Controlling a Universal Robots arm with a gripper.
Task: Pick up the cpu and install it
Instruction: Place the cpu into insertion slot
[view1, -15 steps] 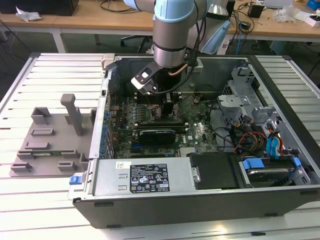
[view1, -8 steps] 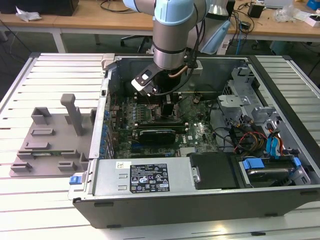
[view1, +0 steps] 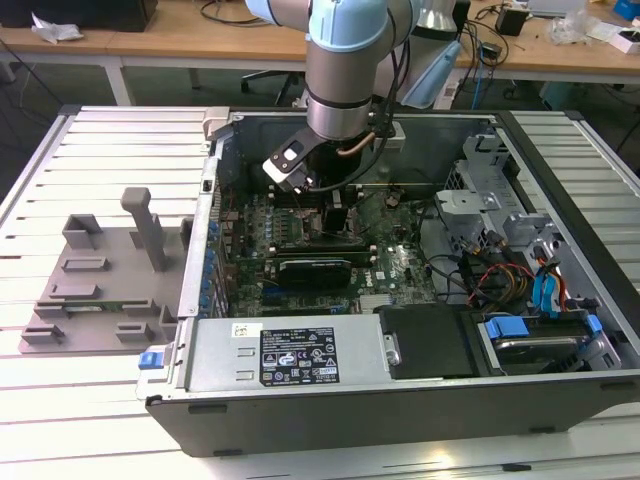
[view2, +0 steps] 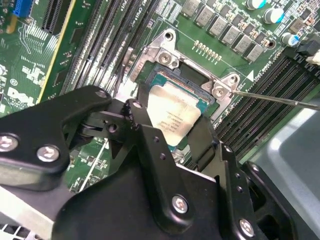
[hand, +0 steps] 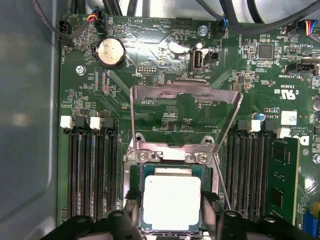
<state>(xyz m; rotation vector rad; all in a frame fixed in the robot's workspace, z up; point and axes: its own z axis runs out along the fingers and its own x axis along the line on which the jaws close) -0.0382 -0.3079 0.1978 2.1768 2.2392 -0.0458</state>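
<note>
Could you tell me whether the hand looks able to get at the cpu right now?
Probably yes: in the first wrist view the hand is right at the cpu, and the socket's metal load plate stands swung open, leaving nothing over the chip.

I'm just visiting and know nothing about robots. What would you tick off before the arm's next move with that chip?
1. Cover plate swung up off the socket: ok.
2. cpu lined up square over the socket: ok, in the first wrist view.
3. cpu lying flat and fully seated: cannot tell.
4. Hand right at the cpu: ok.
5. Thin lever off to the side, not across the cpu: ok.
</note>
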